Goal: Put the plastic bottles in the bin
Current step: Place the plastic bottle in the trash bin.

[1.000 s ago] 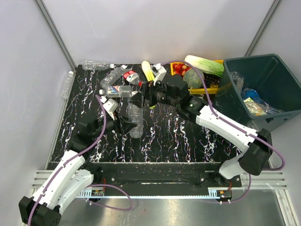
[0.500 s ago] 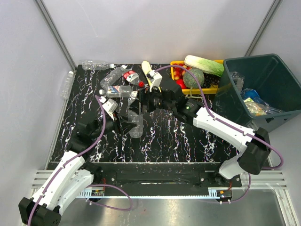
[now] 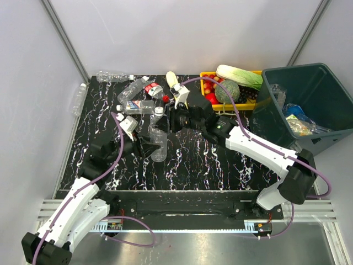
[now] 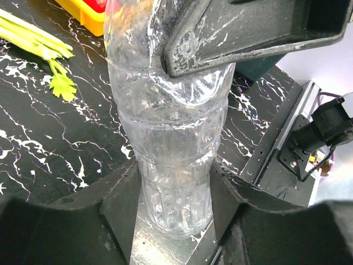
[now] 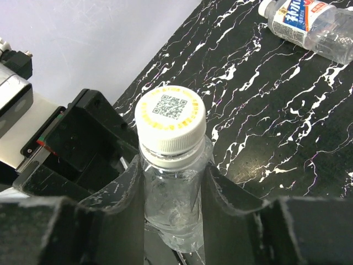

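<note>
A clear plastic bottle (image 3: 158,139) with a white cap (image 5: 170,118) stands tilted over the dark table, a gripper at each end. My left gripper (image 3: 151,149) is opening around its ribbed base (image 4: 174,187), a finger on each side. From the right, my right gripper (image 3: 164,122) is shut on its neck just under the cap (image 5: 171,204). More plastic bottles lie at the back left (image 3: 138,105), (image 3: 113,75), and one shows in the right wrist view (image 5: 311,25). The dark teal bin (image 3: 274,91) stands at the far right with several bottles inside (image 3: 300,122).
A yellow tray (image 3: 244,105) with a green melon (image 3: 227,91), a cabbage (image 3: 238,76) and red vegetables sits left of the bin. Celery stalks (image 4: 33,41) lie on the table. One bottle (image 3: 80,98) rests off the table's left edge by the wall.
My right gripper came down over the bottle's top and closed on its neck. The left arm kept its place at the bottle's base.
</note>
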`<action>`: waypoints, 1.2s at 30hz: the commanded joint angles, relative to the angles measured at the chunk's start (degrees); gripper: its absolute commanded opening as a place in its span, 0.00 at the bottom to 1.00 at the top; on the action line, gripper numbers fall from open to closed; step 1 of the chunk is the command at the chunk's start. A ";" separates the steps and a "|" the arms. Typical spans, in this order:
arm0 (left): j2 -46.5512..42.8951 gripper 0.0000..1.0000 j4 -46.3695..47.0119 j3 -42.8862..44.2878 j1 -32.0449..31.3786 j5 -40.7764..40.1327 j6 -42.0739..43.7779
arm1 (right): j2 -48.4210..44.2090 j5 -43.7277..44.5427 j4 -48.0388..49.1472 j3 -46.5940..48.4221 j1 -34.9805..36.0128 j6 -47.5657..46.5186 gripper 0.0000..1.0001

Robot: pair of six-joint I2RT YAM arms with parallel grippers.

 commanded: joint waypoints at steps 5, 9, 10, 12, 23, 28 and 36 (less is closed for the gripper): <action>-1.35 0.99 -0.30 2.16 -0.26 -1.41 1.56 | -4.14 8.98 0.12 2.13 0.28 -5.51 0.21; -1.70 0.99 -0.74 2.16 -0.26 -2.37 1.82 | -8.44 20.66 -2.08 3.53 0.19 -12.45 0.17; -1.70 0.99 -0.92 2.07 -0.26 -2.64 1.91 | -9.59 23.30 -2.69 3.97 0.10 -14.47 0.15; -1.70 0.99 -1.00 2.07 -0.26 -2.82 2.00 | -12.31 29.98 -3.14 5.11 -0.51 -17.90 0.13; -1.97 0.99 -3.82 3.21 -0.26 -5.98 2.61 | -21.28 45.73 -2.88 12.84 -12.27 -38.73 0.14; -1.35 0.99 -3.82 3.21 -0.26 -6.16 2.44 | -22.60 52.32 1.86 15.75 -16.94 -48.39 0.12; -0.91 0.99 -4.17 3.21 -0.26 -6.15 1.91 | -22.25 59.71 5.30 15.05 -25.37 -60.80 0.12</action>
